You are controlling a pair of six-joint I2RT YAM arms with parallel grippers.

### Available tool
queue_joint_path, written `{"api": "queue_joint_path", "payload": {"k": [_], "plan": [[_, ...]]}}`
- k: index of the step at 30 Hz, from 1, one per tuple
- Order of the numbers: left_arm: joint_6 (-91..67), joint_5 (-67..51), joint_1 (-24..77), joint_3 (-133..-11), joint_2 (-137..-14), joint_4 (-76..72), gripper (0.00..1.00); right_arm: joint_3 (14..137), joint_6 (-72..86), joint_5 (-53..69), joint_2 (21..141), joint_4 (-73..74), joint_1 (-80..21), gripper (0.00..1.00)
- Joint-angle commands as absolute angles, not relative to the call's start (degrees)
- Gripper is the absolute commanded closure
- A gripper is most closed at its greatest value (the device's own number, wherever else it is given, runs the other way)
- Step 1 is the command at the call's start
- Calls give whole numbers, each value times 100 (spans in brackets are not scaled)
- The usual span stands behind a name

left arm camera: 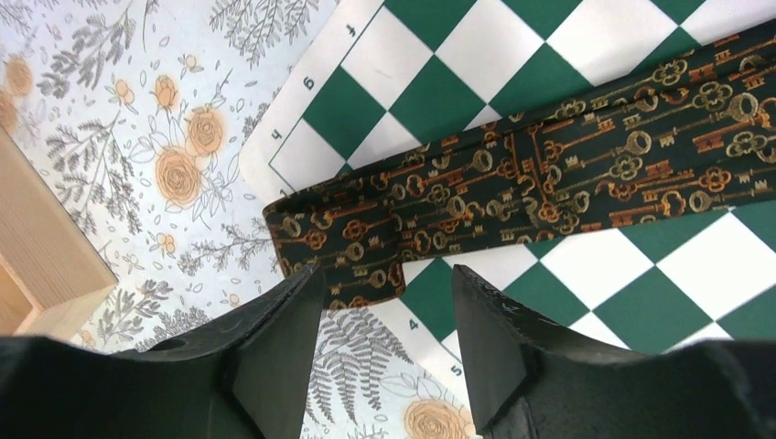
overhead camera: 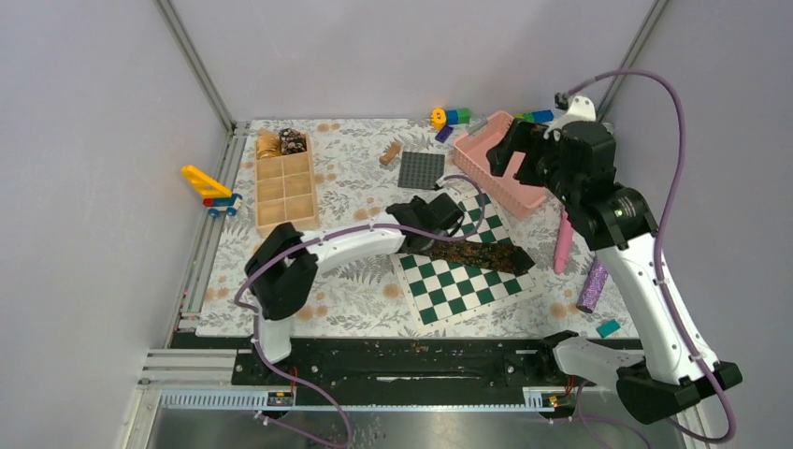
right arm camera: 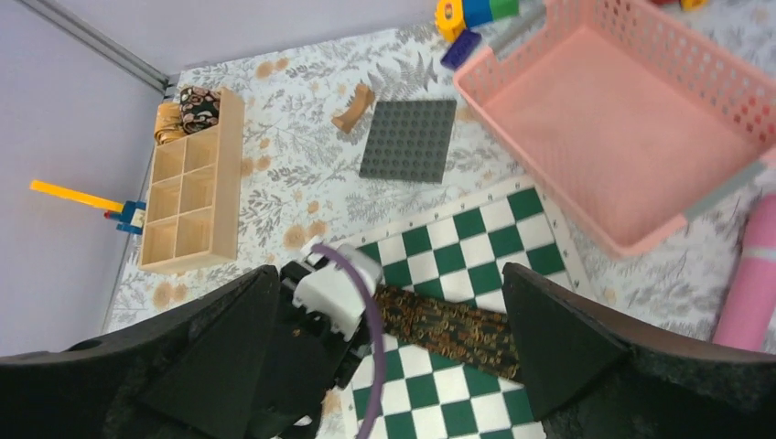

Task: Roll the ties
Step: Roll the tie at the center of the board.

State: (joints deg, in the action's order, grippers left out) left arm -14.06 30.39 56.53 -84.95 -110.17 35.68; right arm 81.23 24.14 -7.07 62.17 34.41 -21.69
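Since the counter [overhead camera: 346,178] carries clutter along its far and right edges, the green-and-white chessboard mat [overhead camera: 458,292] right of its middle seems to serve as the flat working patch. Far right of the mat sits the pink basket [overhead camera: 494,174]. On the far left stands the wooden organizer [overhead camera: 285,192], probably the place where finished rolls go.

Across the mat's middle lies the key-patterned tie [overhead camera: 477,254], stretched flat and running left to right. Its folded left end overhangs the mat's edge onto the floral cover. That spare edge gives a finger something to get under.

Over this overhanging end hovers the left end effector [left arm camera: 389,283], released, its jaws parted with nothing clamped between them. Its tips straddle the tie's near edge, but whether they touch the cloth I cannot tell. My guess is that it is lining up to pinch the end and start the coil.

High above the far right, the right end effector [right arm camera: 389,274] is released too, spread wide and empty, well clear of the work.

Smallest are 2 coils, the golden-tan roll [overhead camera: 268,143] and the dark speckled roll [overhead camera: 293,141], in the organizer's far compartments, so 1 tie looks left to roll.
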Motion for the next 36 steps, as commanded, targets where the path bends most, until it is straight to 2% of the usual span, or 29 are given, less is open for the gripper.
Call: {"api": "queue_joint_path", "payload": {"k": [1,5,10,14,18,24,36], "plan": [[-1730,2355,5226,-8083,-9974,3243,44,8850,1287,-355,6946,3861,-2104,1],[-2054,2008,4513,-7256,-8716,2885,43,9135,512,323,7919,4160,-2101,1],[-2412,1712,3561,-6410,-7226,2756,39,9348,296,874,9178,4070,-2214,1],[-2541,1403,2875,-5965,-6530,2733,36,9372,-311,1347,9932,3931,-2838,0],[-2561,1309,2497,-5745,-6296,2808,33,9467,-1077,1603,10622,3989,-3600,1],[-2584,1262,2315,-5583,-6103,2813,26,9673,-1262,2238,11243,3773,-3920,1],[-2566,1205,2210,-5589,-6021,2852,22,9862,-2014,1651,11745,3673,-4249,1]]}}
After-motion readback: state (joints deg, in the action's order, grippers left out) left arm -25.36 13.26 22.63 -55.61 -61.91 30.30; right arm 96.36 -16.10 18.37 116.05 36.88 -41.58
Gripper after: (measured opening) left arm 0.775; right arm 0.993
